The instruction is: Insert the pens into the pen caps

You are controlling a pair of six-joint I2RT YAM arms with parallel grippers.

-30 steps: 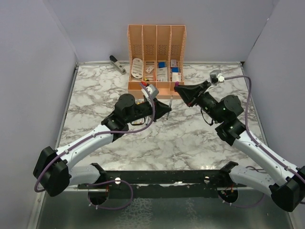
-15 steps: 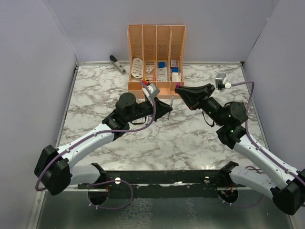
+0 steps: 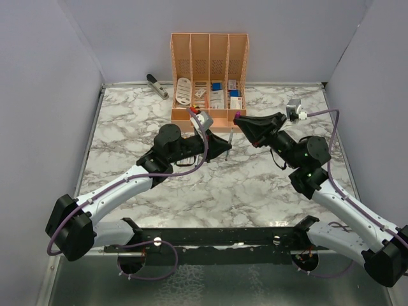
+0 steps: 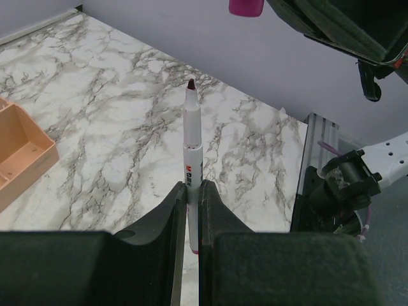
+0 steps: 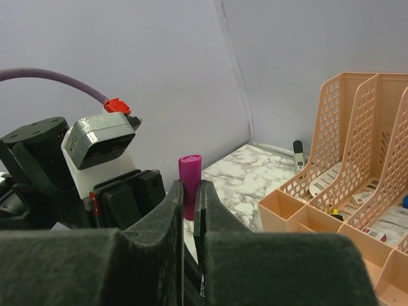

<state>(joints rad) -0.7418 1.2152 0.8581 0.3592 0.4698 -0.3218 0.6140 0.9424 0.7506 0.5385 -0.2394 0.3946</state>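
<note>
My left gripper point(image 3: 225, 144) point(image 4: 192, 189) is shut on a thin white-grey pen point(image 4: 192, 143), held near its rear end, with the dark purple tip pointing away from the wrist. In the top view the pen point(image 3: 230, 134) shows just beyond the fingers. My right gripper point(image 3: 238, 118) point(image 5: 190, 189) is shut on a stubby purple pen cap point(image 5: 190, 173) point(image 3: 236, 115), which sticks out past the fingertips. The cap point(image 4: 246, 6) hangs above and to the right of the pen tip, a short gap away. Both grippers meet above the table in front of the organiser.
A peach organiser point(image 3: 209, 64) point(image 5: 347, 146) stands at the back centre, with small items in the slots behind its front tray point(image 4: 22, 150). A grey stapler point(image 3: 157, 85) point(image 5: 298, 153) lies to its left. Grey walls close in the marble table point(image 3: 127, 121).
The right arm has swung its wrist a little right and toward the near edge while the cap stayed almost in place. The left gripper nudged the pen slightly up and right, toward the cap.
</note>
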